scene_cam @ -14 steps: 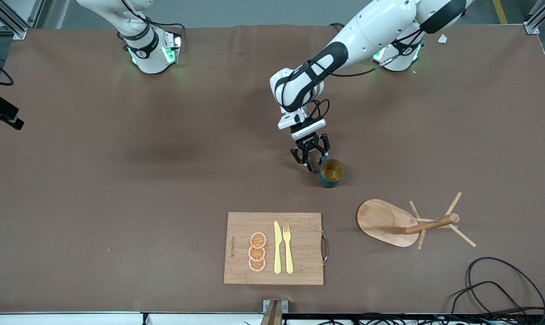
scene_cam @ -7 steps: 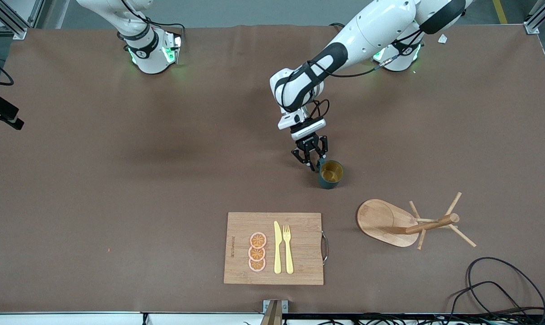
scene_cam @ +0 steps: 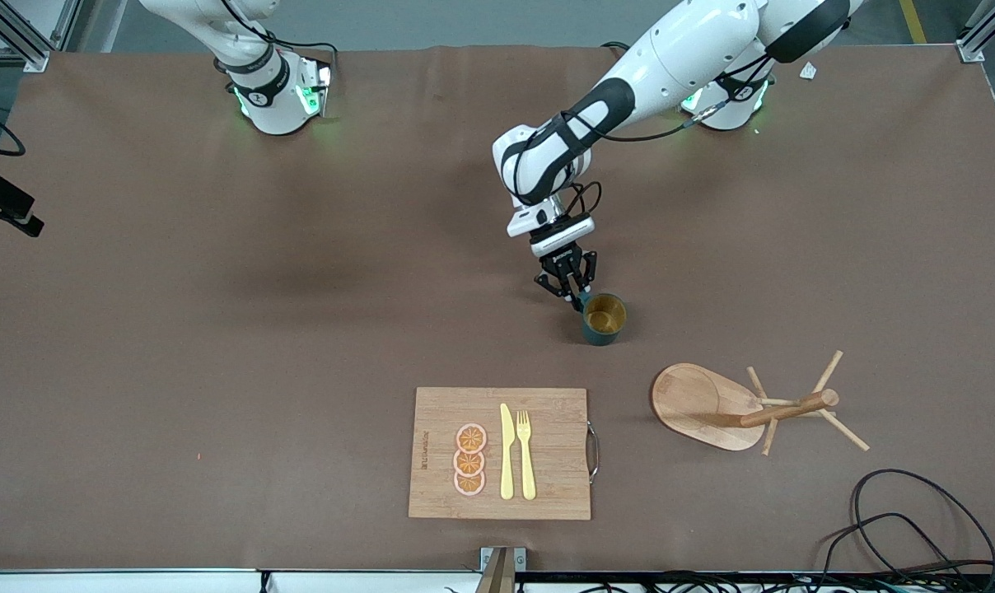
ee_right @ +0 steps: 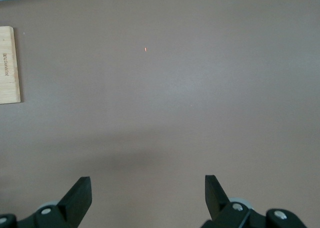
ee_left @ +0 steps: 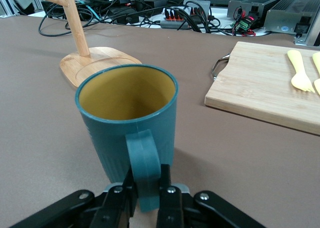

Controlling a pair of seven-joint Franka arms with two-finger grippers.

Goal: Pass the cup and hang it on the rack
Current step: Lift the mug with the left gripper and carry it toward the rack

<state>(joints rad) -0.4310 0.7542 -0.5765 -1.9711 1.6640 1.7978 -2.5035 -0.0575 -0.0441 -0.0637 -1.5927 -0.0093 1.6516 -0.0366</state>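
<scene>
The dark teal cup (scene_cam: 604, 319) with a mustard-yellow inside stands upright on the brown table. My left gripper (scene_cam: 578, 301) is low beside it, shut on the cup's handle (ee_left: 144, 160); in the left wrist view both fingers press the handle's sides at the left gripper (ee_left: 145, 180). The wooden rack (scene_cam: 706, 405) stands nearer to the front camera than the cup, toward the left arm's end of the table, its post (ee_left: 77, 30) upright on the oval base. My right gripper (ee_right: 147, 194) hangs open over bare table, holding nothing.
A bamboo cutting board (scene_cam: 547, 449) with a yellow knife, a yellow fork and orange slices lies near the table's front edge. Black cables (scene_cam: 917, 527) lie at the front corner by the rack. The right arm's base (scene_cam: 271, 91) stands at the table's back edge.
The left gripper's fingers have closed from open onto the cup's handle. The cup, the rack and the right arm have not moved.
</scene>
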